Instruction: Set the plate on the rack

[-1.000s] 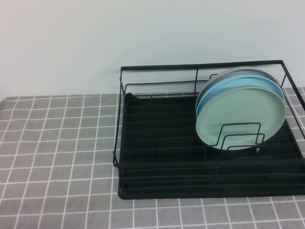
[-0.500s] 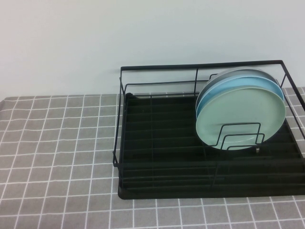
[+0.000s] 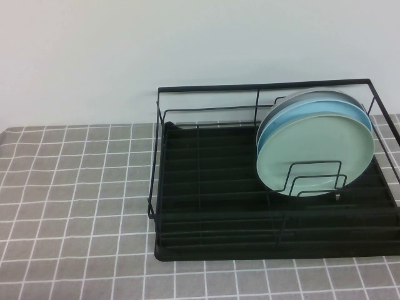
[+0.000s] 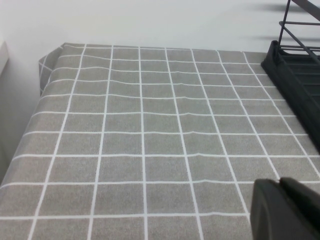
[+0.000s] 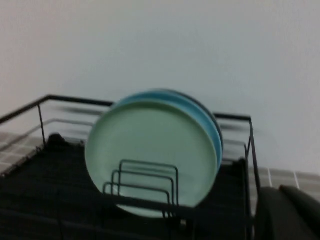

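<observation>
The mint-green plate (image 3: 315,154) stands upright in the black wire rack (image 3: 212,187), leaning in the looped dividers (image 3: 312,178) in front of a light blue plate (image 3: 294,115). The right wrist view shows the green plate (image 5: 150,145) in the rack (image 5: 45,102) too. My left gripper (image 4: 282,192) is shut and empty, low over the checked cloth, left of the rack's corner (image 4: 292,60). My right gripper (image 5: 287,197) is shut and empty, back from the rack on its near right side. Neither gripper shows in the high view.
A grey checked tablecloth (image 3: 75,187) covers the table. Its left edge and far corner (image 4: 50,55) show in the left wrist view. A pale wall (image 3: 187,44) stands behind the rack. A third, grey plate rim (image 3: 312,92) shows behind the blue one.
</observation>
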### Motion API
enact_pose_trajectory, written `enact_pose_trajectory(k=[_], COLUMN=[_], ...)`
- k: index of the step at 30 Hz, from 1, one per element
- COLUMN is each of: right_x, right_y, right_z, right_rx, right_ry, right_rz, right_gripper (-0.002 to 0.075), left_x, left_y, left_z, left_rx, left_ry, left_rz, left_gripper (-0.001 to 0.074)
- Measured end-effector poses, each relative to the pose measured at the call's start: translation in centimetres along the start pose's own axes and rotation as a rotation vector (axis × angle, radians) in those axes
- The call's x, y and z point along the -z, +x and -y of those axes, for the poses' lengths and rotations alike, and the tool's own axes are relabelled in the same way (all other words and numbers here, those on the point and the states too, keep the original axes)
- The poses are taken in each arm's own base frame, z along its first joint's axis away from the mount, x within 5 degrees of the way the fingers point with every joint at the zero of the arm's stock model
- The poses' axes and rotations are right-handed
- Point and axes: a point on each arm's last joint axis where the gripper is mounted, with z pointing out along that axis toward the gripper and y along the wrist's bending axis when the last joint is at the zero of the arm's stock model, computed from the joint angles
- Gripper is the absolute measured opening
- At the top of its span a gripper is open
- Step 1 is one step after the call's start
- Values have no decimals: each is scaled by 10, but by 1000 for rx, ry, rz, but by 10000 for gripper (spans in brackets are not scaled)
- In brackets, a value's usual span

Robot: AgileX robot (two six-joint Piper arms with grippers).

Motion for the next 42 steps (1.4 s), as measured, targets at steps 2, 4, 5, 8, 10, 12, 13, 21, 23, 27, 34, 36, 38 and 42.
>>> enact_pose_trajectory(k=[2,4,5,8,10,12,13,21,23,27,34,36,38,42], right_x=[-4,-6,-7,-5,-3,-3,-3,-3,-3,-3,-3,-3,-3,-3], right_y=[18,36,43,57,62,62,62,63,63,63,63,63,63,63], right_z=[1,1,1,2,4,5,5,5,5,5,5,5,5,5], right_rx=[-38,-43,-46,-37,-42,-43,-43,-30,-30,-30,-30,-30,-30,-30], right_ry=[25,42,51,79,102,122,124,123,123,123,123,123,123,123], right_rz=[-28,-40,-52,-222,-288,-282,-282,-295,-295,-302,-300,-300,-300,-300], right_gripper=[-3,-3,-3,-3,-3,-3,-3,-3,-3,-3,-3,-3,-3,-3], left_x=[0,0,0,0,0,0,0,0,0,0,0,0,0,0], left_y=[0,0,0,0,0,0,0,0,0,0,0,0,0,0], left_z=[0,0,0,0,0,0,0,0,0,0,0,0,0,0], left_rx=[0,0,0,0,0,0,0,0,0,0,0,0,0,0], left_ry=[0,0,0,0,0,2,2,2,2,2,2,2,2,2], left_rz=[0,0,0,-1,-1,-2,-2,-2,-2,-2,-2,-2,-2,-2], left_gripper=[0,0,0,0,0,0,0,0,0,0,0,0,0,0])
